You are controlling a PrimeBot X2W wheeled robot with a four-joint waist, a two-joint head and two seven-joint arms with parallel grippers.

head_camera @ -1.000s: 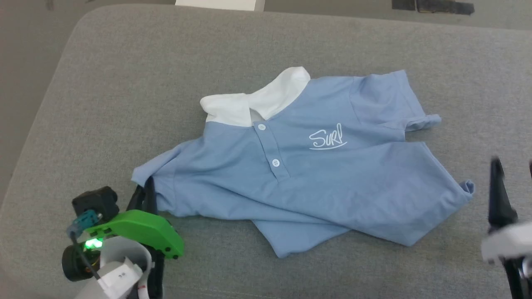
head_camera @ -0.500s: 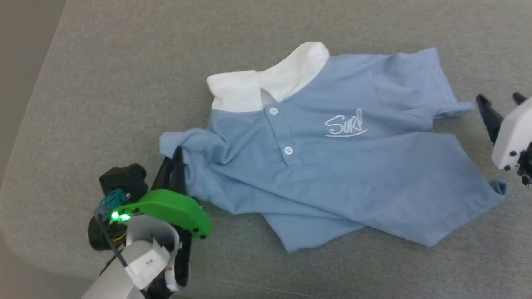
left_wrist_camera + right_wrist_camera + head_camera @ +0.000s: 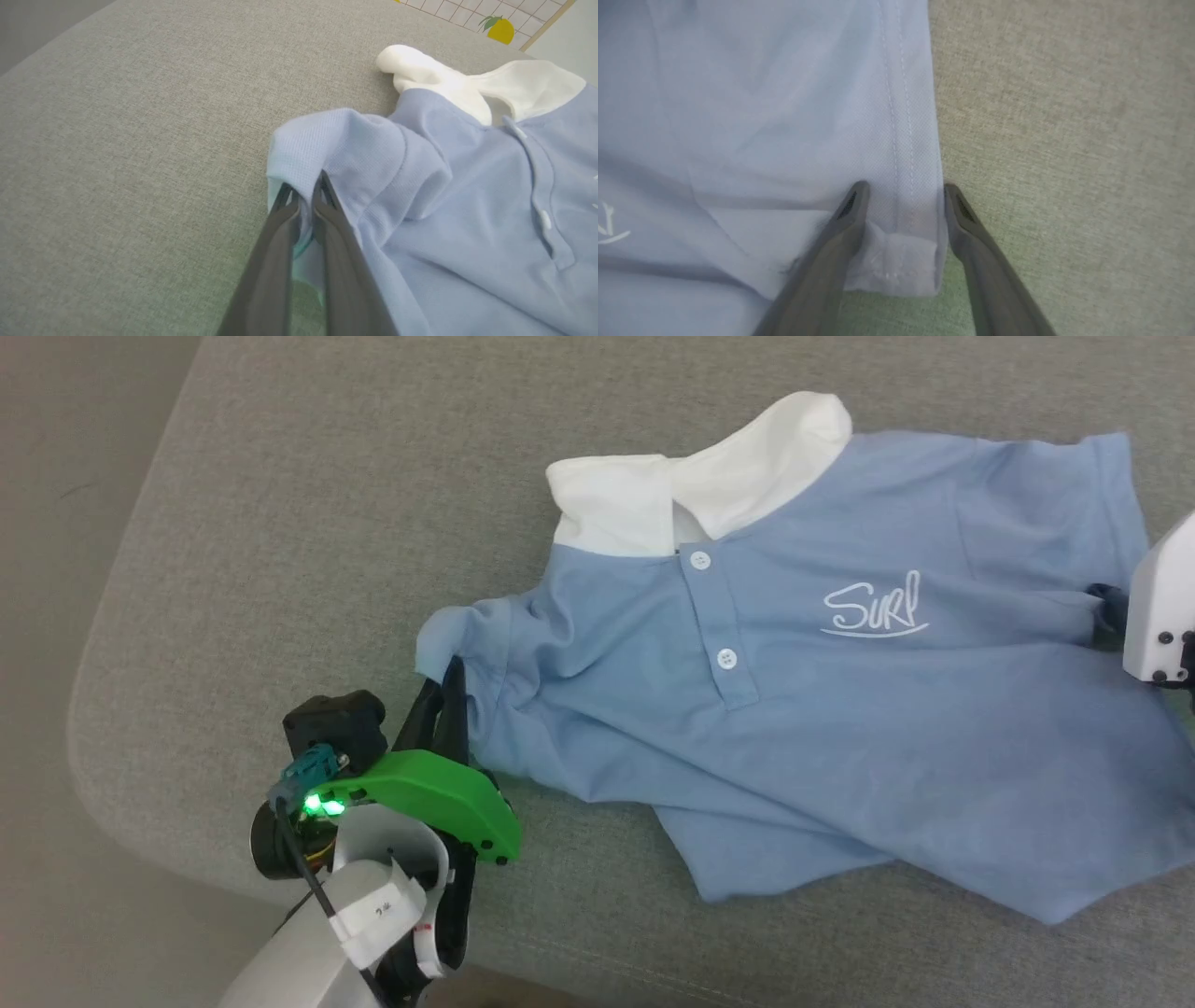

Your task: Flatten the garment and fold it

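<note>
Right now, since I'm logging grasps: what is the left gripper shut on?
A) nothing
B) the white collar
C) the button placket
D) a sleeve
D: in the left wrist view the left gripper pinches the bunched sleeve cuff of the garment.

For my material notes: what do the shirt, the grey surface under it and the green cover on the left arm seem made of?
Shirt: matte piqué-style knit, likely cotton or a blend; a fine pebbled texture and stitched hems show. Grey surface: woven upholstery-like cloth, heathered, matte, with a rounded edge. Green cover: smooth, faintly glossy, probably moulded plastic.
</note>
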